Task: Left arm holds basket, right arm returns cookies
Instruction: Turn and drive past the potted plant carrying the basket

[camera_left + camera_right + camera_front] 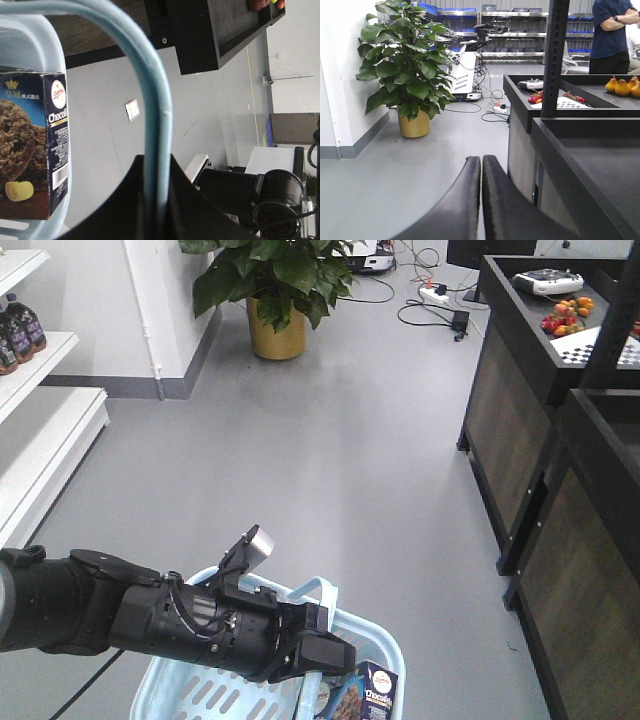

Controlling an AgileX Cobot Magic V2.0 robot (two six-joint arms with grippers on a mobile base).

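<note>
The light blue basket hangs at the bottom of the front view, its loop handle pinched in my left gripper. From the left wrist the handle runs straight down between the two black fingers, which are shut on it. The dark navy cookies box stands inside the basket at its right end; its cookie picture and barcode show in the left wrist view. My right gripper points over the grey floor, shut and holding nothing. It does not show in the front view.
Dark counters line the right side, with fruit on top. White shelves with bottles stand at the left. A potted plant in a gold pot stands ahead. Cables lie on the floor. A person stands at the back.
</note>
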